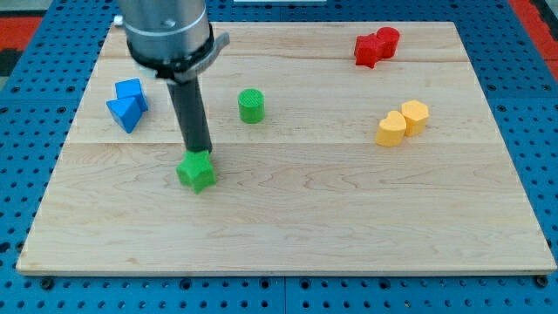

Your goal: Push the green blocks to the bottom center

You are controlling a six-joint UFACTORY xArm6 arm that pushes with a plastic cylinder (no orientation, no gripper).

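A green star-shaped block (197, 172) lies left of the board's middle. My tip (200, 153) stands just at its upper edge, touching or nearly touching it. A green cylinder (251, 105) stands further up and to the right, apart from the tip. The rod rises from the tip toward the view's top left, where the arm's grey body hides part of the board.
Two blue blocks (127, 103) sit together at the left. Two red blocks (376, 46) sit at the top right. Two yellow blocks (402, 122) sit at the right. The wooden board (349, 235) lies on a blue perforated table.
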